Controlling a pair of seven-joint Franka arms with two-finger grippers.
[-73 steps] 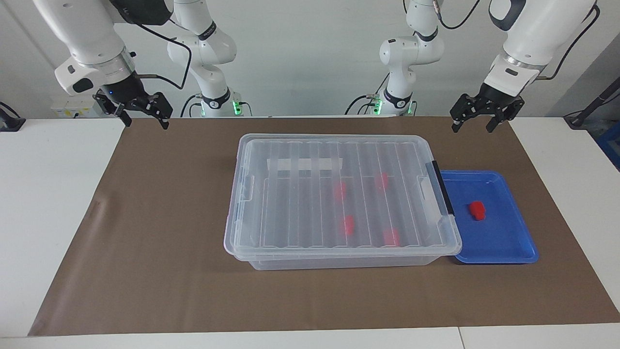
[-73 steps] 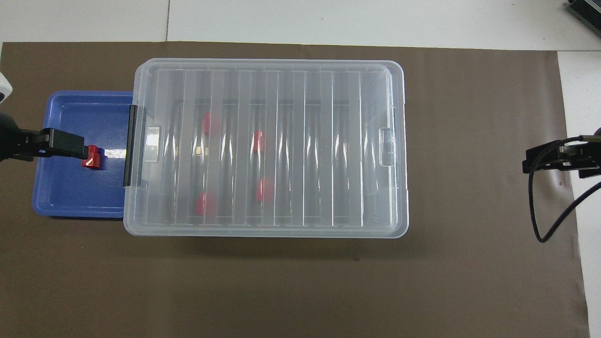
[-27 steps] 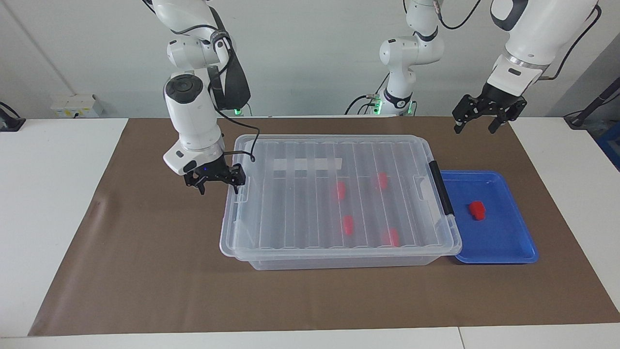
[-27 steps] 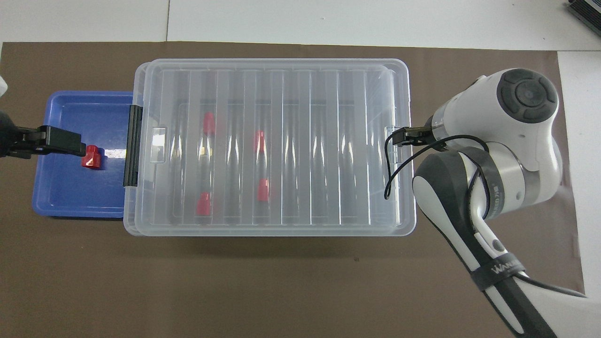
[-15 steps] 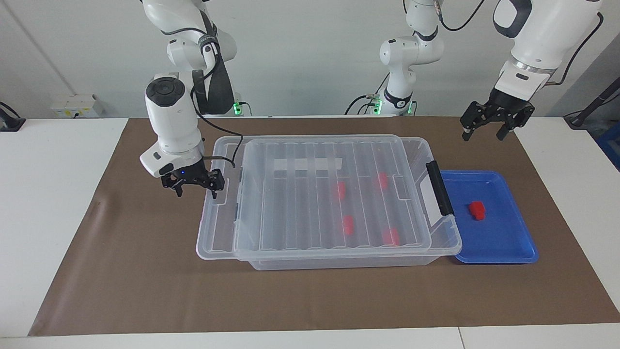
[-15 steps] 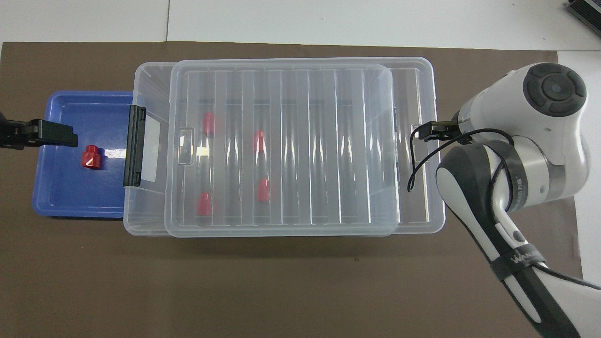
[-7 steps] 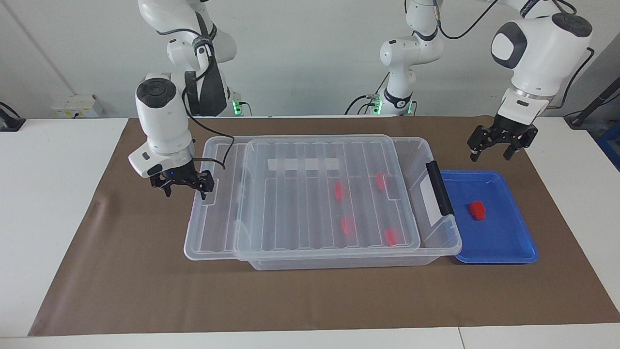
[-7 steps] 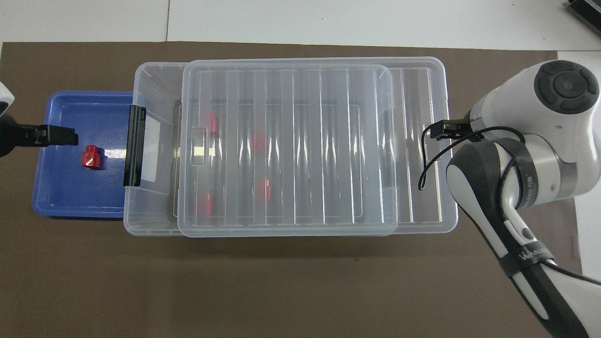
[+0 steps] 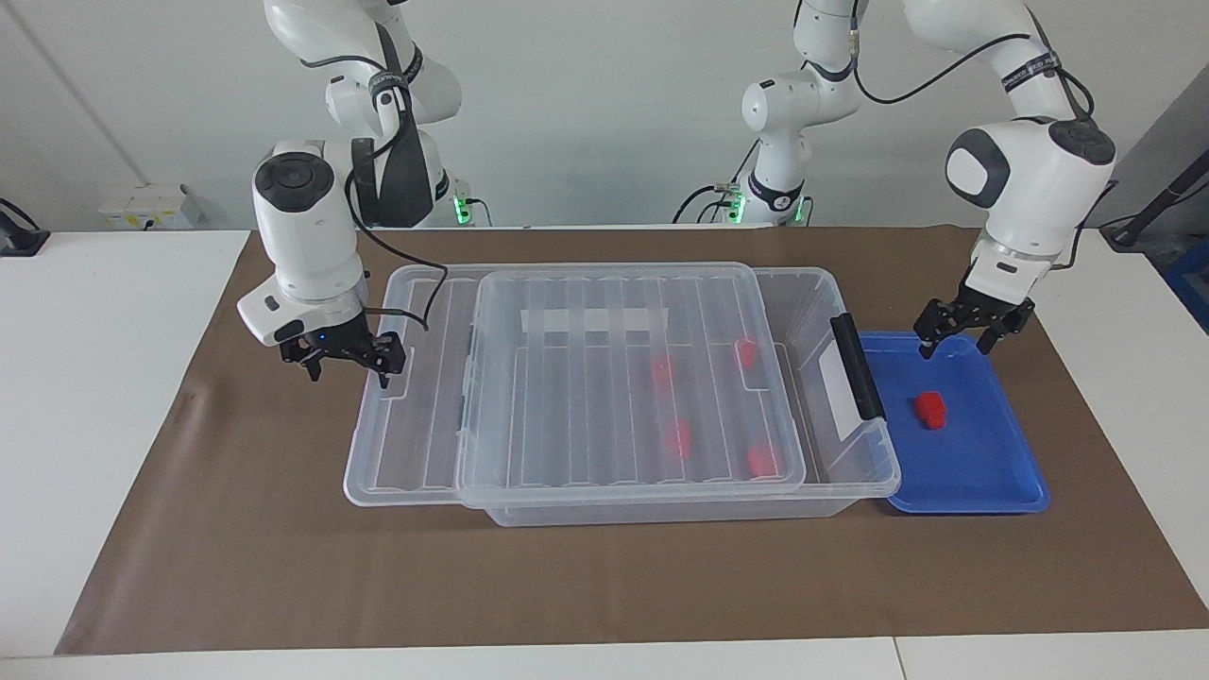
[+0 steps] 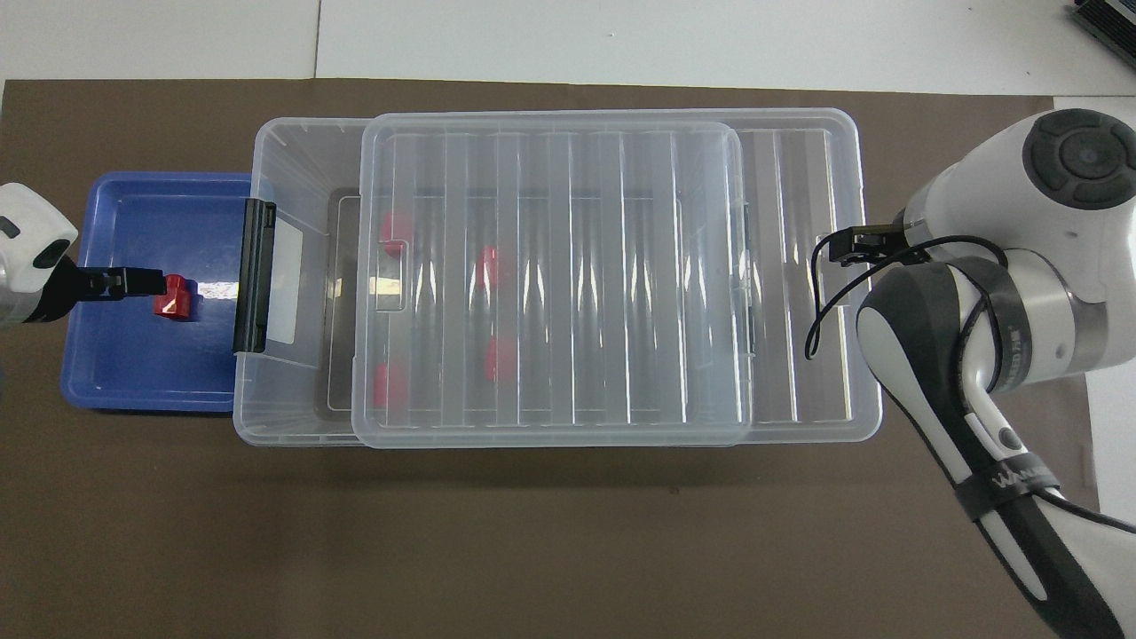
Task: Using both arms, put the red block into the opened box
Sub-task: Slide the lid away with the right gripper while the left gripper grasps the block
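Stubby stepped red block in blue tray, left gripper spread above it, right gripper wide at clear lid edge

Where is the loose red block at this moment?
The red block lies in the blue tray, beside the box's black handle end, toward the left arm's end of the table.

Five red blocks in all: one red block lies in the single blue tray, and four more show through the lid inside the box. There is one clear box and one ribbed lid. Two arms each carry one gripper: the left gripper and the right gripper. One brown mat covers the worktop.
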